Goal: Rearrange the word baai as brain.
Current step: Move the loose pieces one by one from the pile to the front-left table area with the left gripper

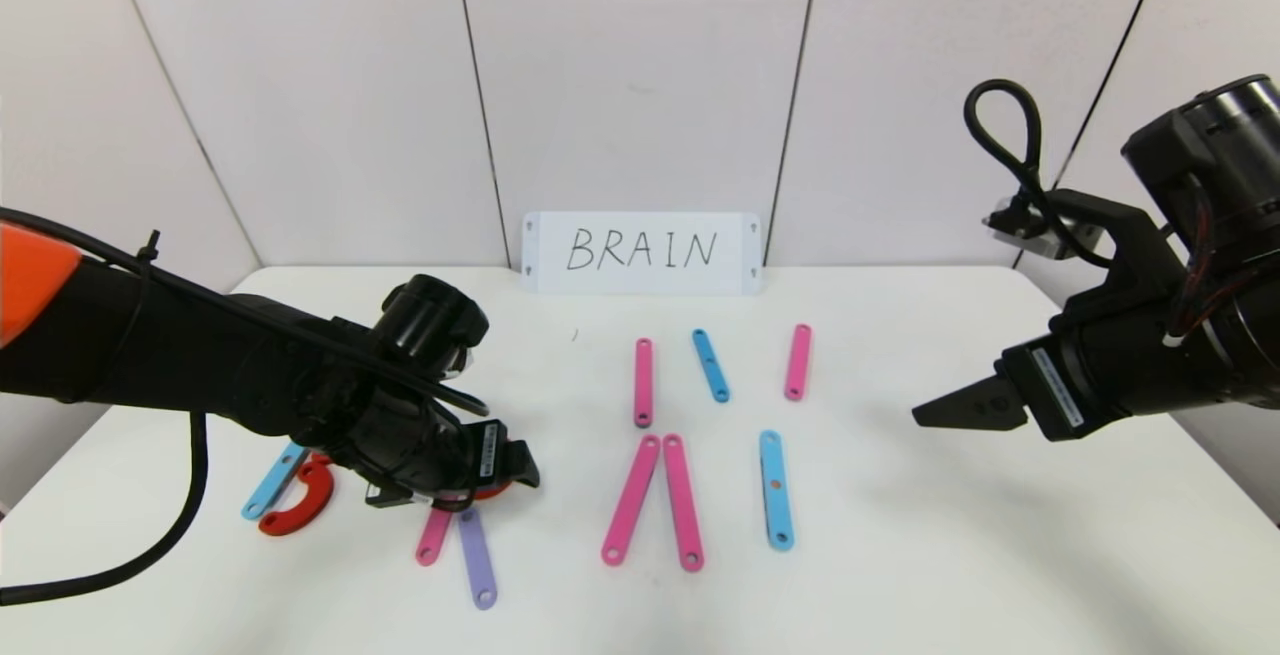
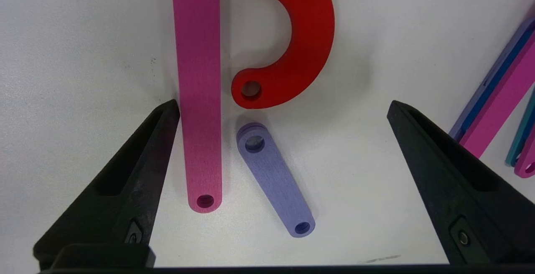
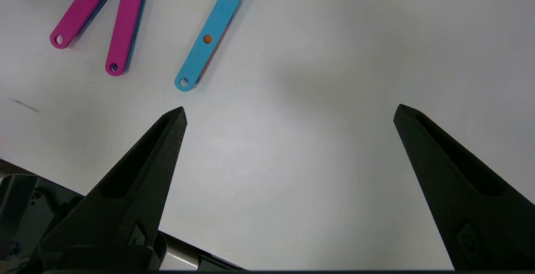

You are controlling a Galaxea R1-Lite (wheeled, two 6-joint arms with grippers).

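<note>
White panelled wall behind, white desk (image 1: 900, 575) in front, card reading BRAIN (image 1: 642, 252) propped at the back edge.

Left arm low over the near-left letters; left tool (image 2: 284, 119) released, jaws wide, straddling a pink bar (image 2: 197, 98), a red C-piece (image 2: 301, 48) and a short purple bar (image 2: 276, 182). One fingertip (image 2: 169, 111) just beside the pink bar, nothing gripped. Right arm hovering clear over the right side of the desk; right tool (image 3: 288, 115) also released, holding nothing.

The letters of brain (image 1: 640, 435) spread across the desk in a loose row: blue bar (image 1: 272, 480) plus second red C-piece (image 1: 298, 500) far left, pink/purple group under the left arm, two pink bars in an inverted V (image 1: 652, 500) mid-desk, single blue bar (image 1: 776, 488) right of it, three shorter bars (image 1: 715, 365) behind.

Step in hand, by judgement: building the R — pink stem, C as bowl, purple bar as leg. Looks roughly assembled already; leg end near the C but not touching.

Next probably: nudge or re-seat the purple leg against the C, tool narrowed to the bar's width. Risk: knocking the pink stem with the near fingertip.
</note>
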